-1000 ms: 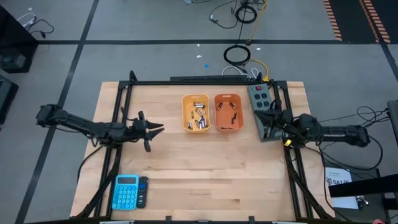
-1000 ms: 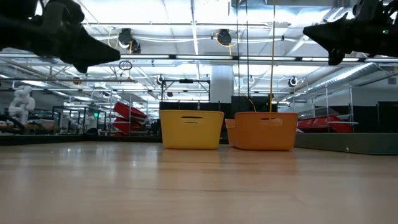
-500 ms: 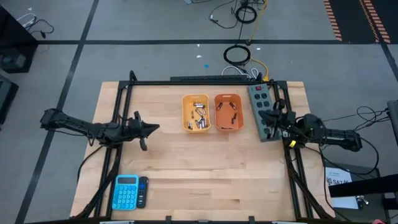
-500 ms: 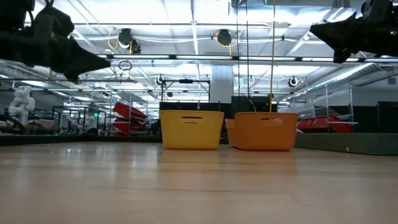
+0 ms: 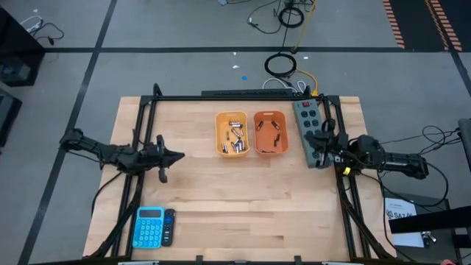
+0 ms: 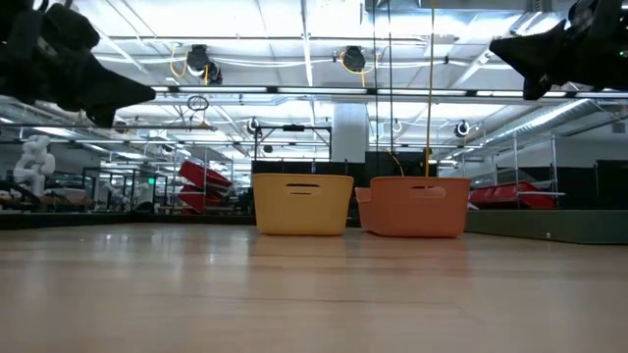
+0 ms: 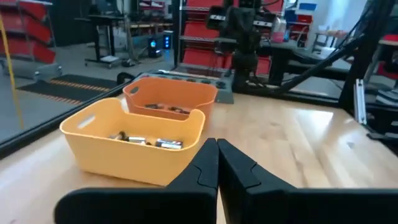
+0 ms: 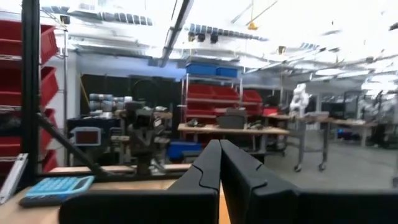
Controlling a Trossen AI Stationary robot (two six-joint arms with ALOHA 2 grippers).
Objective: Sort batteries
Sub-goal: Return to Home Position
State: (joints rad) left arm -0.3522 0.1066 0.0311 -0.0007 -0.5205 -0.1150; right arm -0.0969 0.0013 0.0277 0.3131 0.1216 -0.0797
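Silvery batteries (image 5: 235, 139) lie inside the yellow bin (image 5: 232, 133), and darker batteries (image 5: 269, 135) lie inside the orange bin (image 5: 270, 134) beside it; both bins stand on the table's far middle. In the left wrist view the yellow bin (image 7: 134, 145) and orange bin (image 7: 169, 106) show their batteries (image 7: 146, 142). My left gripper (image 5: 179, 155) is shut and empty near the table's left edge, pointing level toward the bins. My right gripper (image 5: 307, 139) is shut and empty at the right edge, above the grey power strip (image 5: 309, 132).
A blue calculator (image 5: 149, 227) with a dark remote beside it lies at the near left corner. The black frame rails (image 5: 140, 132) run along the table's left, far and right sides. Bare wood (image 5: 243, 199) stretches between the bins and the near edge.
My left gripper has shut its fingers and drawn back toward the table's left edge, sinking a little. My right gripper has also pulled back slightly toward the right edge. The bins and batteries have stayed put.
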